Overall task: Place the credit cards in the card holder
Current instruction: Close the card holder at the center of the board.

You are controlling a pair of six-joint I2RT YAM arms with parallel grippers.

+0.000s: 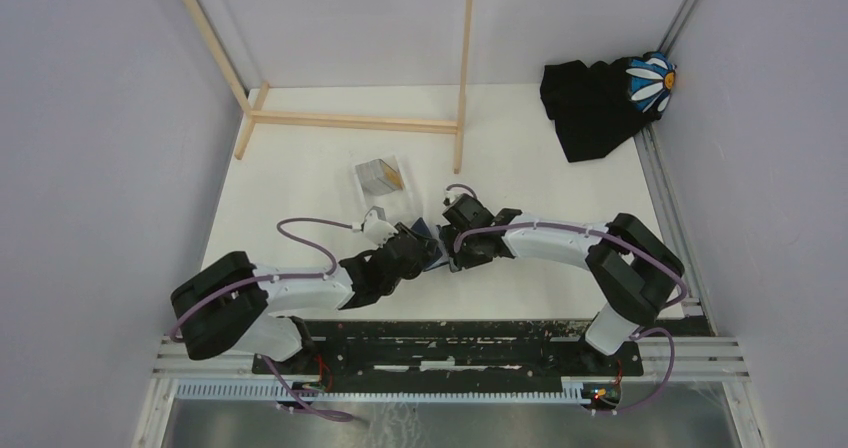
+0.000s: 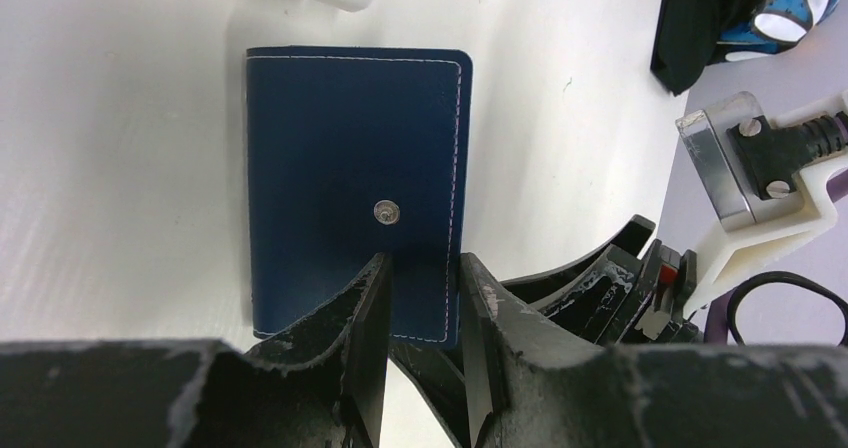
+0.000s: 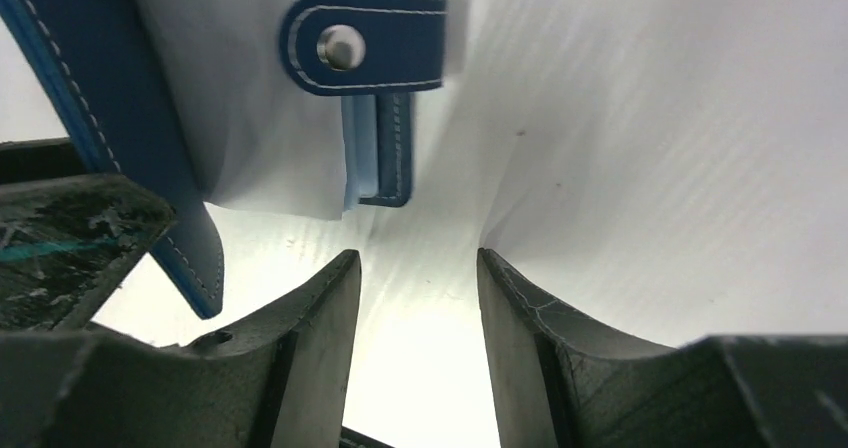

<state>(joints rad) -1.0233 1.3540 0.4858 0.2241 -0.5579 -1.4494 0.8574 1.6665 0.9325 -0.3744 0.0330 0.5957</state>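
Observation:
The navy card holder (image 2: pixel 350 148) stands on the white table with its round snap facing my left gripper. In the top view it (image 1: pixel 430 242) sits between the two gripper heads. My left gripper (image 2: pixel 424 268) is open, its fingers straddling the holder's near edge; in the top view (image 1: pixel 416 248) it is just left of it. My right gripper (image 3: pixel 417 263) is open and empty, facing the holder's side edge and loose snap tab (image 3: pixel 365 43). The credit cards (image 1: pixel 385 176), silvery and orange, stand inside a clear plastic box behind the grippers.
A wooden frame (image 1: pixel 355 120) stands across the back of the table. A black cloth with a daisy print (image 1: pixel 600 103) lies at the back right. Grey walls close in both sides. The right gripper's fingers (image 2: pixel 600 273) show beside the holder in the left wrist view.

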